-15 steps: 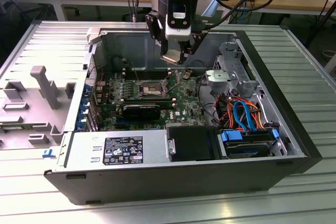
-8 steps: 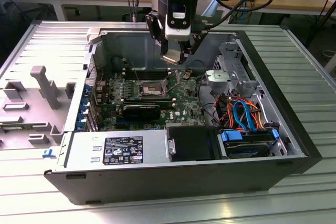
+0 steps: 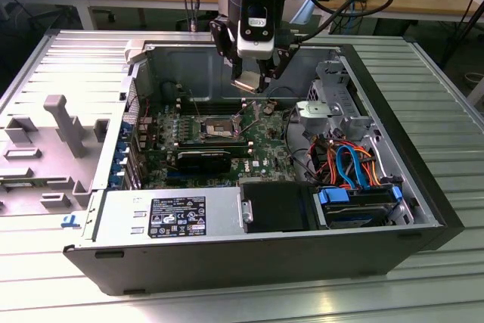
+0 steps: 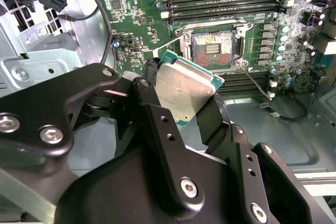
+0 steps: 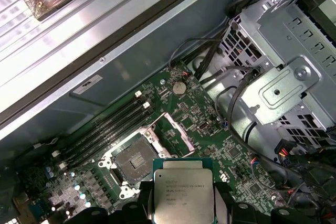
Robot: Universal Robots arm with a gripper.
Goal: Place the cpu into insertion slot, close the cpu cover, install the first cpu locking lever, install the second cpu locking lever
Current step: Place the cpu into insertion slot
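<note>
My gripper [image 3: 252, 81] hangs over the open computer case, shut on the cpu [image 3: 246, 86], a small square chip with a silvery-tan face. In both wrist views the cpu [image 4: 184, 90] [image 5: 182, 192] sits between the black fingers [image 4: 149, 90], held by two opposite edges and well above the board. The insertion slot [image 5: 134, 161] [image 4: 212, 48] [image 3: 219, 128] lies bare on the green board, its dark centre showing. The cpu cover [image 5: 176, 134] stands swung up beside the slot. A thin wire lever [image 4: 257, 85] sticks out free next to the slot.
Long black memory sockets [image 4: 226, 1] flank the slot. A metal drive cage [image 5: 283, 87] with cable bundles [image 3: 348, 160] stands at the exterior view's right. A black fan shroud [image 3: 276, 206] and power supply [image 3: 170, 217] line the case's near side.
</note>
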